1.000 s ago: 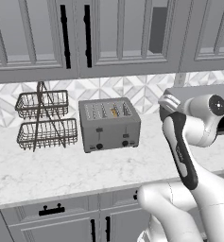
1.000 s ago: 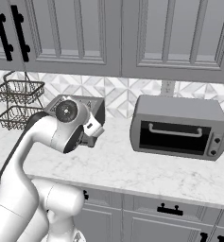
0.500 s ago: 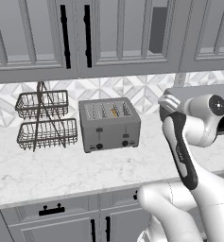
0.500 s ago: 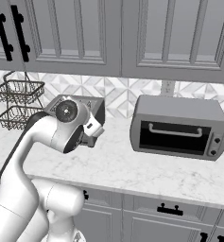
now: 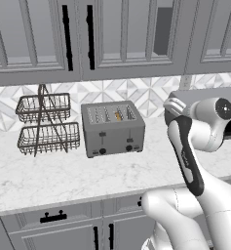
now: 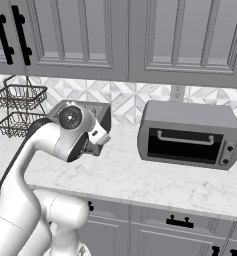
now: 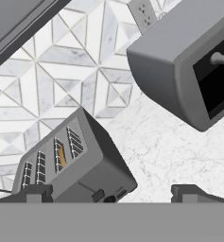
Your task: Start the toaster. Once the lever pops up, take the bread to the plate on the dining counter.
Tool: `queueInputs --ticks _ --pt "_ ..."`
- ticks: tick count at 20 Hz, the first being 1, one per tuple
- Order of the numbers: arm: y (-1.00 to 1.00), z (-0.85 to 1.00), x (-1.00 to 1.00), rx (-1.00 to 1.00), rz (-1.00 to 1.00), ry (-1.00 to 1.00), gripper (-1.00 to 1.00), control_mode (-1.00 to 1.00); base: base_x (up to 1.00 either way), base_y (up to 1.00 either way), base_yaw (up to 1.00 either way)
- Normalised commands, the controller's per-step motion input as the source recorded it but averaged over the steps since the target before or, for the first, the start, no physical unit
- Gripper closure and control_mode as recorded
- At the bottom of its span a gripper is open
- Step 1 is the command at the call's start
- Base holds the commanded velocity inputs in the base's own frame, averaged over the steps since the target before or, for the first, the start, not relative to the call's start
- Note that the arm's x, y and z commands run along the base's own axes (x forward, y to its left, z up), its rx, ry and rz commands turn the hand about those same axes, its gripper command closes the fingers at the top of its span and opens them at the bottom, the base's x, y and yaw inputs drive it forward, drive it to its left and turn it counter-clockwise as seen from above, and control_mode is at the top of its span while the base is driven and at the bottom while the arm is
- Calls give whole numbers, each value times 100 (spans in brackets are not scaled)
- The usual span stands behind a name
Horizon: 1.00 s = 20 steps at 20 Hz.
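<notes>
Left base view: toaster [image 5: 113, 129] on the counter [image 5: 48, 176], beside a wire basket rack [image 5: 45, 124], bread [image 5: 118, 115] sunk in a slot, right lever down — starting step already done.

Right base view: toaster oven [image 6: 190, 134] well to the right.

Hand view: gripper [image 7: 112, 193] spread wide, empty, facing the toaster. Next, likely: hold still, wait for the lever to pop up.

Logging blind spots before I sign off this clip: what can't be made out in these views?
- Toaster, right base view: its front and levers sit behind the arm.
- Bread, left base view: just a tan sliver in a slot, too small to judge.
- Gripper, hand view: fingertips cut by the bottom edge.
</notes>
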Motion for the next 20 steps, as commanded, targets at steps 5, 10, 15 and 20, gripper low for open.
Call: queueInputs --ticks 5,10,15,20 --pt "0 0 0 0 0 0 -100 -100 0 0 0" --pt "0 0 0 0 0 0 -100 -100 0 0 0" --pt "0 0 0 0 0 0 -100 -100 0 0 0" --pt "0 0 0 0 0 0 -100 -100 0 0 0"
